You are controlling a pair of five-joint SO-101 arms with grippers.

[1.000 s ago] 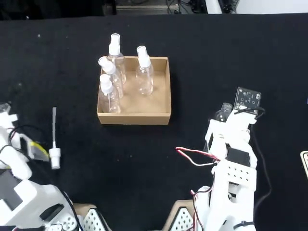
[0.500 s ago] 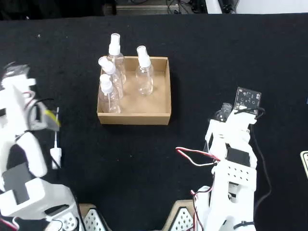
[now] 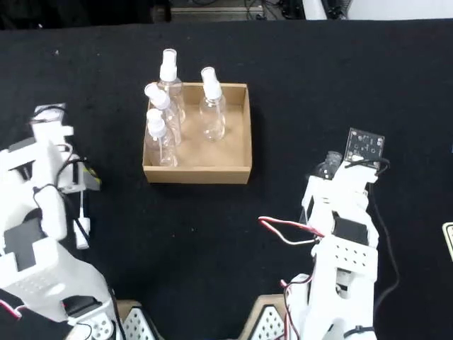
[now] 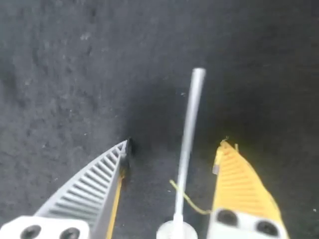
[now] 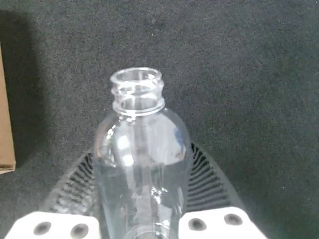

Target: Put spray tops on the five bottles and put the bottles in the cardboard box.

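cardboard box (image 3: 199,174) in the upper centre of the high view, four capped bottles (image 3: 212,113) in it, unchanged. my left arm has swung up from the lower left edge. left gripper (image 4: 173,146) now sits over the spray top (image 4: 188,124) at mid left, jaws spread either side of its tube, nothing gripped. right gripper (image 5: 143,159) hasn't moved, clenched on the uncapped bottle (image 5: 137,84) at right centre. i judge the last cap pickup comes next.
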